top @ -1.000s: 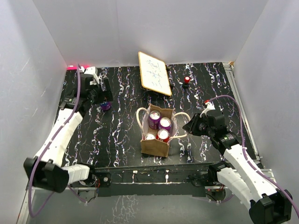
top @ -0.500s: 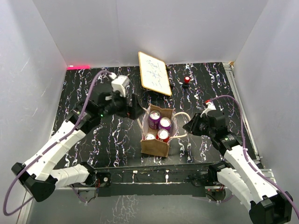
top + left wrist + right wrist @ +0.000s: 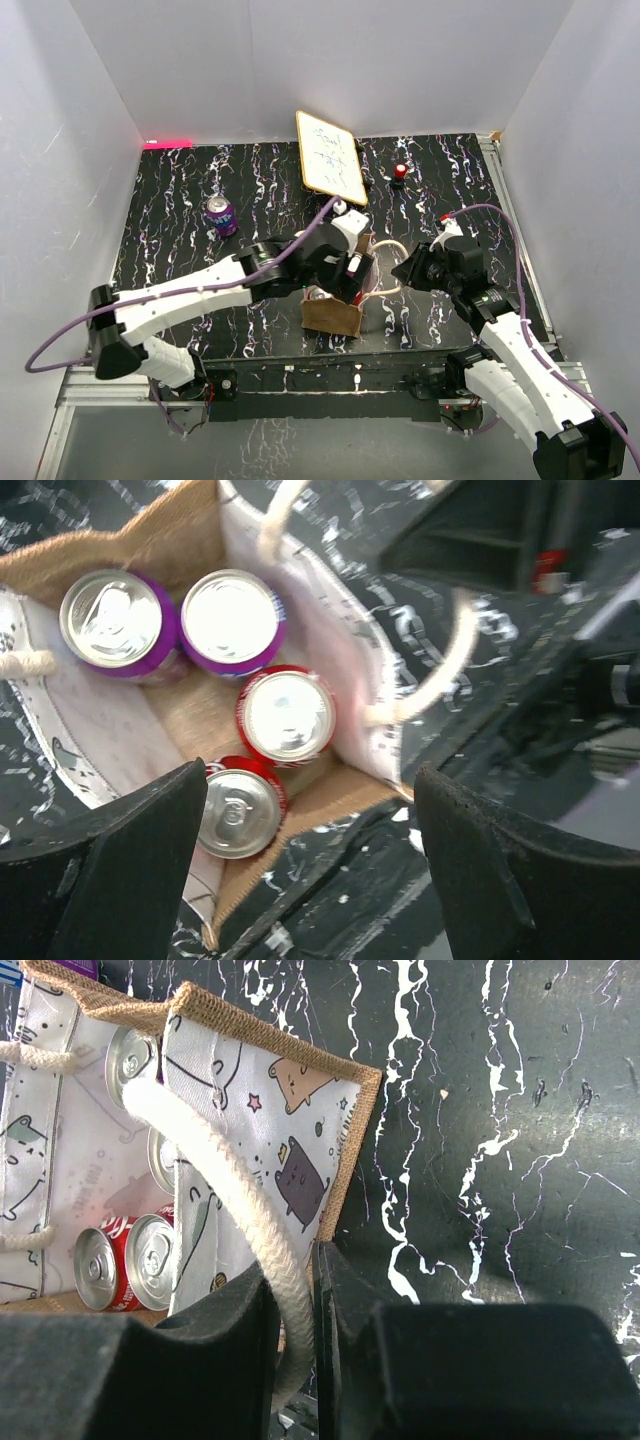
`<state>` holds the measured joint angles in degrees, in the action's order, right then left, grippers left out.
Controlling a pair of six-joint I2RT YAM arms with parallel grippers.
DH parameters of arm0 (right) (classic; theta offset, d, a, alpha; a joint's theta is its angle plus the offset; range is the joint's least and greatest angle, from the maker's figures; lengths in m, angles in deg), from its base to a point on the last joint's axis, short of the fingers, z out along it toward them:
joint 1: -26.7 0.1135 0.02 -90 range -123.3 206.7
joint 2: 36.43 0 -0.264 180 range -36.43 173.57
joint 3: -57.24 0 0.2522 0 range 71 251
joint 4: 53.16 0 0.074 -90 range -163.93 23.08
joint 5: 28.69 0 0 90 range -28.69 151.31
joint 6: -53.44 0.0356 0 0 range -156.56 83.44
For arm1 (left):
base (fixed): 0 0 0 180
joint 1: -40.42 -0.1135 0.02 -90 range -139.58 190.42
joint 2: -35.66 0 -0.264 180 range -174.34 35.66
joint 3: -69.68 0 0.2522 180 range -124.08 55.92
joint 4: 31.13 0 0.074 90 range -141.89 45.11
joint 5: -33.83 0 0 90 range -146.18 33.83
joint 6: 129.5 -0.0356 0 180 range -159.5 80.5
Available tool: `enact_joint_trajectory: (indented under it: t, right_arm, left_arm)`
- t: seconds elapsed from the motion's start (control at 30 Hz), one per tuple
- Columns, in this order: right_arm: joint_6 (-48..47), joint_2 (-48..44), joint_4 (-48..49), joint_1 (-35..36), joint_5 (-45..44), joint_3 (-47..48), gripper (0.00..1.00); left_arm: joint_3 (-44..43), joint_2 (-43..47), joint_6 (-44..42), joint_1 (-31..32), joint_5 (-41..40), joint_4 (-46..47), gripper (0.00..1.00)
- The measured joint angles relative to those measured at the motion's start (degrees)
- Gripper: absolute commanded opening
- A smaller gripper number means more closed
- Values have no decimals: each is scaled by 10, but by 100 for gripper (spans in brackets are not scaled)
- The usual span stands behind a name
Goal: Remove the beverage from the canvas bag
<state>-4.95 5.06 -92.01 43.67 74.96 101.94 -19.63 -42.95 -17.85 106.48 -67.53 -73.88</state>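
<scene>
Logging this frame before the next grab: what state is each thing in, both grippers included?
canvas bag: upright, mouth open
right gripper: shut on the bag's handle
left gripper: open, above the bag
purple cans: two, upright in the bag
red cans: two, upright in the bag
lone purple can: upright, outside the bag

Walls: plain white panels (image 3: 400,60) close me in on three sides.
Table: my black marble-look tabletop (image 3: 165,205), white veins.
Light: red glow (image 3: 168,142), far left corner.
Edge: metal rail (image 3: 512,215) along the right.
</scene>
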Motion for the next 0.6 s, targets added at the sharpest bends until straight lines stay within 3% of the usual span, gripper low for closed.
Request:
enact_joint_trajectory:
  t: [0.2, 0.6]
  right_arm:
    - [13, 1, -9, 0, 0, 0, 20]
    - [37, 18, -81, 0, 12, 3, 20]
  left_arm:
    - [-11, -71, 3, 2, -54, -41, 81]
    - [-10, -85, 16, 1, -58, -24, 81]
